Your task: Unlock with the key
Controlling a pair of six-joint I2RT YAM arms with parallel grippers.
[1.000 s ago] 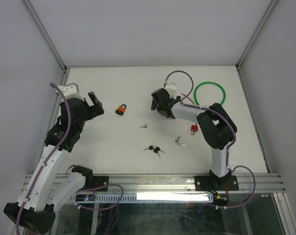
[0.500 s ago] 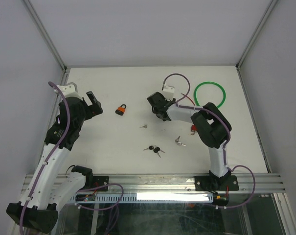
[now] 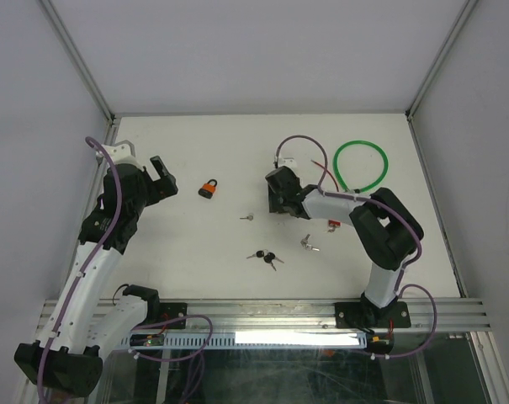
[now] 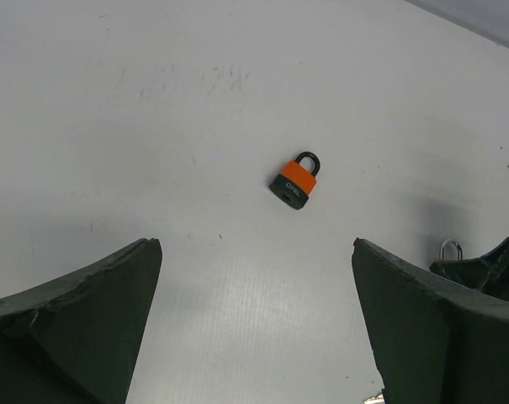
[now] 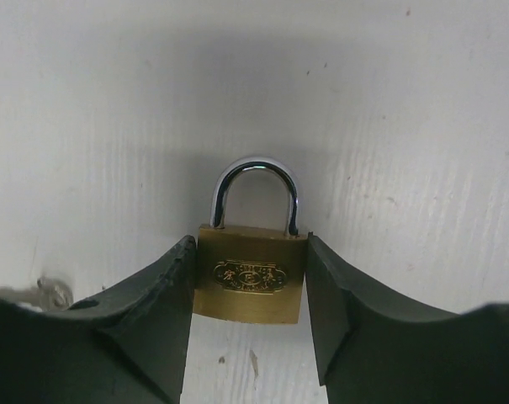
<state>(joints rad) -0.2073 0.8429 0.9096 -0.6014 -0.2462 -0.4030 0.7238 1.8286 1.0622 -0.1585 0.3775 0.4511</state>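
So the right gripper (image 5: 250, 252) is down on the desk (image 3: 220, 143), a bit right of the middle, and it's clamped on the brass lock (image 5: 251, 273). Both fingers (image 5: 157, 303) press against the sides of the body. The shackle pokes out in front, closed, and the lock looks to be lying flat. My guess is that's the whole point of the grip: pin the body by its sides so it can't skid or twist once a key goes in. The keyhole end isn't visible, it faces back toward the wrist, so I reckon the lock needs lifting or turning before anything can reach it. From the top view you can't see the lock at all, the gripper covers it.

The left gripper (image 4: 256, 244) hangs over the left side of the desk, jaws spread wide, nothing in them. Its camera looks at the orange lock (image 4: 298, 180), which lies on its own left of the middle, well apart from the brass one. Can't tell if that one matters or is a decoy.

The keys are all loose, toward the near edge:
- a single key (image 3: 247, 217) just beside the right gripper
- three black-headed keys (image 3: 265, 257) closer to the edge
- a silver bunch (image 3: 310, 243) right of those

Which one fits, no idea from here. The green ring (image 3: 361, 143) by the far right corner looks like clutter.

Feels early: lock held, no key picked up yet. The left arm is the free one, so fetching probably falls to it. Small flat keys like those look fiddly to pinch off a flat surface.
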